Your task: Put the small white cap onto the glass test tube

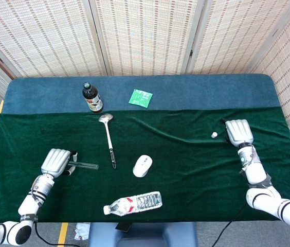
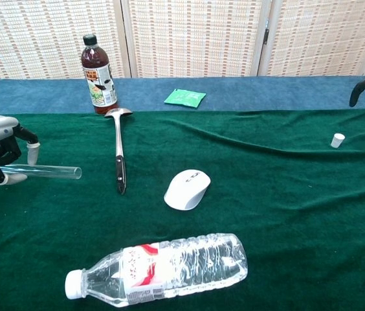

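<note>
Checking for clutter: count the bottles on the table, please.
2: a dark sauce bottle upright at the back left, and a clear plastic bottle lying on its side at the front edge.

Matt green cloth (image 1: 186, 170) covers the table, wrinkled toward two o'clock. The test tube (image 2: 46, 172) is clear, glossy glass; the ladle (image 1: 108, 139) polished metal (dark handle); the water bottle (image 2: 163, 267) ribbed clear plastic; the mouse (image 2: 186, 189) smooth white plastic.
</note>
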Action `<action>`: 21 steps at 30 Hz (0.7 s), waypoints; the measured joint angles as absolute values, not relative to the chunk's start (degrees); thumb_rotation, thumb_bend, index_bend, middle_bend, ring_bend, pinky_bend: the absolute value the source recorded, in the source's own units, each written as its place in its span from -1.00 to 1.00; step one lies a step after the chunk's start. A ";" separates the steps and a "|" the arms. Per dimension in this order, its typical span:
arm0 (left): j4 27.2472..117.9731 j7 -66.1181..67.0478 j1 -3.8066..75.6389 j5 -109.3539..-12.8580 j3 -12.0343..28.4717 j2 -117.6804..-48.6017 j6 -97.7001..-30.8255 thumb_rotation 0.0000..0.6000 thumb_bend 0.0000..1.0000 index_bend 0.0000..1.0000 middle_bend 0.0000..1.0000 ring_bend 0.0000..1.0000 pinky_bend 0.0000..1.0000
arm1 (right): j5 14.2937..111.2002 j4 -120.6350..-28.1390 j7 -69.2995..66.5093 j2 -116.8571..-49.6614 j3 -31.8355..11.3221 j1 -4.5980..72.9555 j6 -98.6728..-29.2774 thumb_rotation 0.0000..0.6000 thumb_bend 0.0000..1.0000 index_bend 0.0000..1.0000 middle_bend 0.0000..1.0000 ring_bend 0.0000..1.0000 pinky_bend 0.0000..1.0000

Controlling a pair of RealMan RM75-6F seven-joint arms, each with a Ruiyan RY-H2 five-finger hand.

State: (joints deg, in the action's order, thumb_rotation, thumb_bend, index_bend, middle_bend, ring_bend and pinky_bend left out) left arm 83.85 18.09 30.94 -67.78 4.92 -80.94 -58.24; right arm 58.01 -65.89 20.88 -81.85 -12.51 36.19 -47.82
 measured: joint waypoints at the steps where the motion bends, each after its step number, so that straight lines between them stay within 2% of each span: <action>1: 83.78 18.13 30.98 -67.67 4.92 -81.02 -58.15 1.00 -0.10 0.31 0.83 0.74 0.66 | 57.95 -65.05 20.97 -82.44 -12.37 36.45 -47.72 1.00 -0.29 -0.38 0.83 1.00 1.00; 7: 83.42 18.35 31.17 -67.21 4.94 -81.28 -57.80 1.00 -0.09 0.31 0.83 0.74 0.66 | 57.52 -62.24 19.92 -84.11 -12.22 37.12 -46.99 1.00 -0.52 -0.41 0.84 1.00 1.00; 11: 83.23 18.52 31.24 -66.74 4.94 -81.38 -57.57 1.00 -0.09 0.31 0.83 0.74 0.66 | 57.24 -61.73 18.19 -84.58 -12.32 37.29 -46.46 1.00 -0.52 -0.41 0.86 1.00 1.00; 12: 83.20 18.54 31.26 -66.66 4.94 -81.43 -57.49 1.00 -0.08 0.31 0.83 0.74 0.66 | 57.23 -61.47 18.12 -84.70 -12.28 37.34 -46.32 0.93 -0.53 -0.41 0.87 1.00 1.00; 13: 83.18 18.53 31.27 -66.59 4.92 -81.47 -57.41 1.00 -0.08 0.31 0.83 0.74 0.66 | 57.16 -61.03 18.03 -84.91 -12.25 37.41 -46.08 0.75 -0.53 -0.41 0.88 1.00 1.00; 14: 83.15 18.52 31.30 -66.52 4.89 -81.54 -57.32 1.00 -0.08 0.31 0.83 0.74 0.66 | 57.00 -60.84 17.78 -85.09 -12.29 37.44 -45.92 0.48 -0.53 -0.41 0.89 1.00 1.00; 18: 82.91 18.66 31.34 -66.18 4.80 -81.71 -57.11 1.00 -0.07 0.31 0.83 0.74 0.66 | 56.38 -60.83 15.64 -85.45 -12.62 37.48 -45.05 -0.88 -0.53 -0.41 0.91 1.00 1.00; 19: 82.88 18.69 31.35 -66.06 4.79 -81.74 -57.05 1.00 -0.07 0.31 0.83 0.74 0.66 | 56.35 -60.86 14.99 -85.40 -12.64 37.49 -44.62 -1.00 -0.53 -0.41 0.92 1.00 1.00; 21: 82.77 18.83 31.39 -65.87 4.79 -81.78 -56.97 1.00 -0.07 0.31 0.83 0.74 0.66 | 56.44 -60.77 14.54 -85.28 -12.51 37.53 -44.12 -1.00 -0.53 -0.39 0.93 1.00 1.00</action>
State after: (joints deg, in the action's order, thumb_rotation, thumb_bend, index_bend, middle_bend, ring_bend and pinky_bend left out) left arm 82.77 18.83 31.39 -65.87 4.79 -81.78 -56.97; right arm 56.44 -60.77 14.54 -85.28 -12.51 37.53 -44.12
